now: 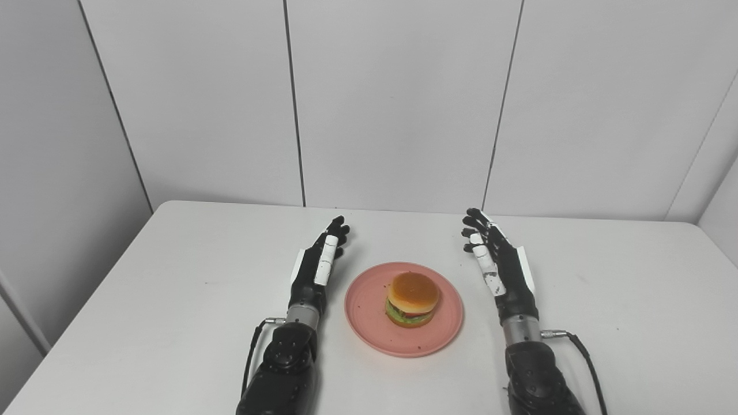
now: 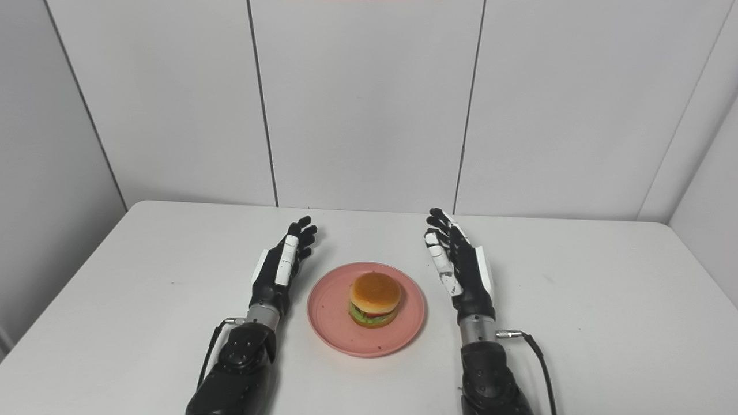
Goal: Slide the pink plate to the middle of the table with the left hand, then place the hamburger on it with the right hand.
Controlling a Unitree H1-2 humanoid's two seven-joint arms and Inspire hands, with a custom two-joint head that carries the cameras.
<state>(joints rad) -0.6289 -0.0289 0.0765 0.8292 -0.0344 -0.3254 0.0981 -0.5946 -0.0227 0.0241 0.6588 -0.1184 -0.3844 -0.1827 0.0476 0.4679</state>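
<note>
the pink plate [image 1: 403, 309] lies flat near the middle of the white bench [image 1: 144, 300], a little toward the front edge. the hamburger [image 1: 412, 300] stands upright on the plate, close to its center, with the bun on top and green and red layers showing under it. some small dark crumbs are on the plate around it.

the left hand [image 1: 320, 262] is just beside the plate on its left side, not touching it. its fingers are stretched forward and apart, and it holds nothing. the right hand [image 1: 496, 259] is on the right side of the plate, also apart from it. its fingers are spread and a little curved, pointing away from the robot, and it is empty too. both hands are at about the same depth, with the plate between them. grey wall panels [image 1: 392, 104] stand behind the bench.
</note>
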